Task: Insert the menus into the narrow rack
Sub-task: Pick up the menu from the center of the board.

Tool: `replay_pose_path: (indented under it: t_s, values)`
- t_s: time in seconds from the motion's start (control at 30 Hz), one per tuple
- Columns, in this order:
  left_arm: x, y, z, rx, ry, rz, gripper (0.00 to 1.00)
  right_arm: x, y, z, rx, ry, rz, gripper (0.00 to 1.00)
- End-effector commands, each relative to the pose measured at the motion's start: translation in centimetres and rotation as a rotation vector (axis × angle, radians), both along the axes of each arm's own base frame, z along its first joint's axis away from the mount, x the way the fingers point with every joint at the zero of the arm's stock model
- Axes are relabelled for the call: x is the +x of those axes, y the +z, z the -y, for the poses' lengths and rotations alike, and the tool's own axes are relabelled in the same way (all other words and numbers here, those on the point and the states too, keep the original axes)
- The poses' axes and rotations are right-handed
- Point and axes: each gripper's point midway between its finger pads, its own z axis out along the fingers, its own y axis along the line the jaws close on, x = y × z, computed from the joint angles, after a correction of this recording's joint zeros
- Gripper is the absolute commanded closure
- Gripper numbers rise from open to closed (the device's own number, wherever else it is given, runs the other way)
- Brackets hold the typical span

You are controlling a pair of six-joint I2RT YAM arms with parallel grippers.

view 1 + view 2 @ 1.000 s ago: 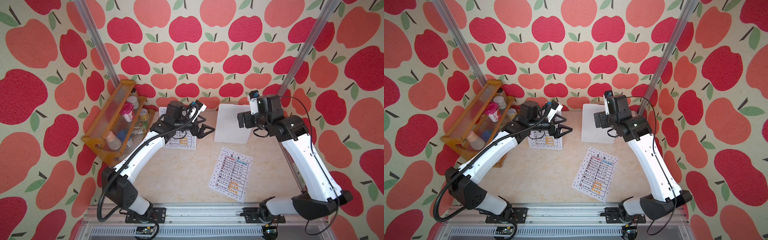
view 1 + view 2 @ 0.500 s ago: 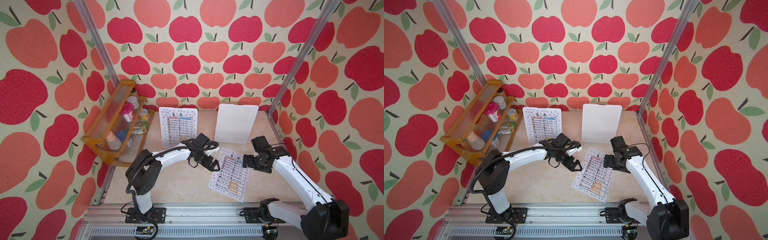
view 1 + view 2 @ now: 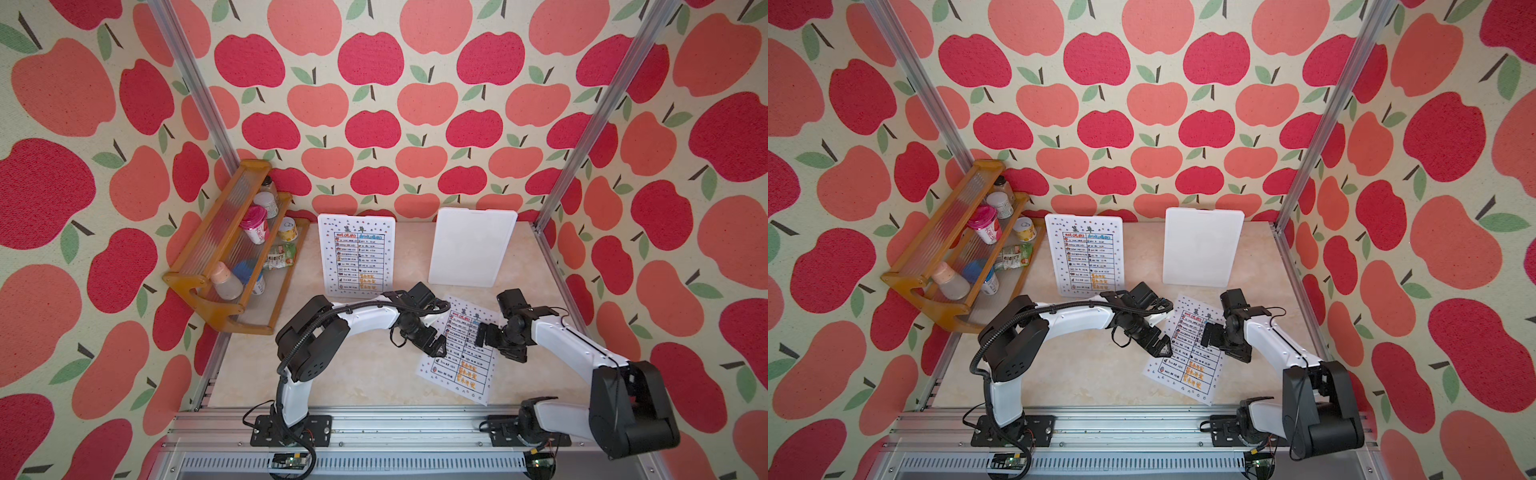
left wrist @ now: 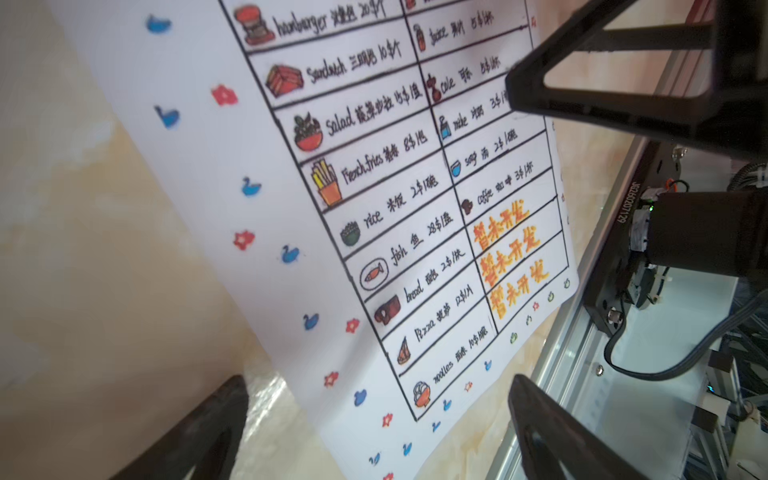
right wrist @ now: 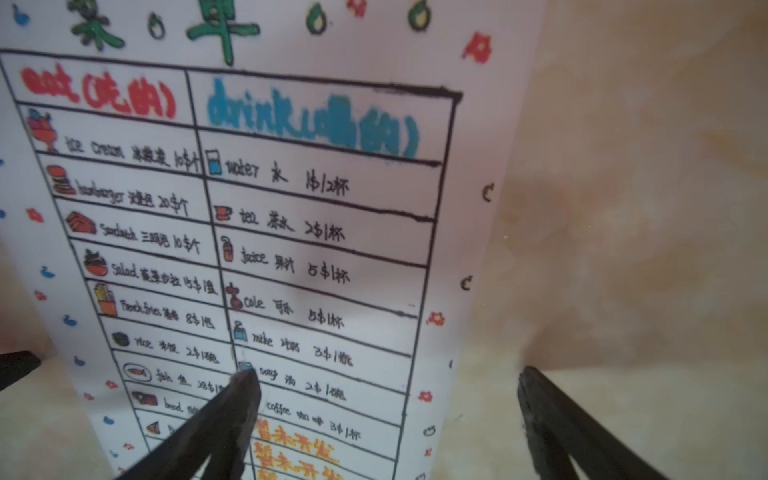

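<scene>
**Both arms now down at the loose sheet**

Nearest, the left gripper and right gripper, jaws spread and empty, have dropped to flank the flat menu on the bench. Farther back, the upright menu stands beside a blank white board. One sheet seems placed, one remains.

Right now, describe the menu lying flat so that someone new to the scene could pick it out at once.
On the beige table, look toward the front, right of centre. The menu there is a white sheet with a black-lined table and orange text. It alone lies flat and askew; the other menu stands upright at the back, beside a blank white board.
</scene>
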Motion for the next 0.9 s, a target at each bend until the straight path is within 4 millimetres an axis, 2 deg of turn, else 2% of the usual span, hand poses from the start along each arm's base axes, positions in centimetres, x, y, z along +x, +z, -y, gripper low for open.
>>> replay_pose_path:
  t_s: [0.0,0.13,0.4,0.63,0.77,0.87]
  values:
    - [0.6,-1.6,-0.5,0.070,0.033,0.000,0.01,0.4,-1.0,-0.8,0.049,-0.010,-0.001,0.01]
    - [0.8,-1.9,-0.5,0.075,0.042,-0.002,0.01,0.1,-2.1,-1.3,0.075,-0.017,-0.016,0.01]
    - [0.4,-2.3,0.2,0.061,0.045,-0.036,0.01,-0.2,-2.1,-3.0,0.094,0.008,0.000,0.01]
    - [0.4,-2.2,-0.1,0.059,0.049,-0.023,0.01,0.3,-2.3,-4.7,0.092,0.027,0.008,0.02]
    - [0.2,-2.5,-0.4,0.063,0.052,-0.021,0.01,0.6,-2.7,-5.1,0.100,0.014,0.014,0.08]
    - [0.2,-2.6,-0.7,0.065,0.055,-0.015,0.01,0.8,-2.8,-5.4,0.104,0.007,0.026,0.17]
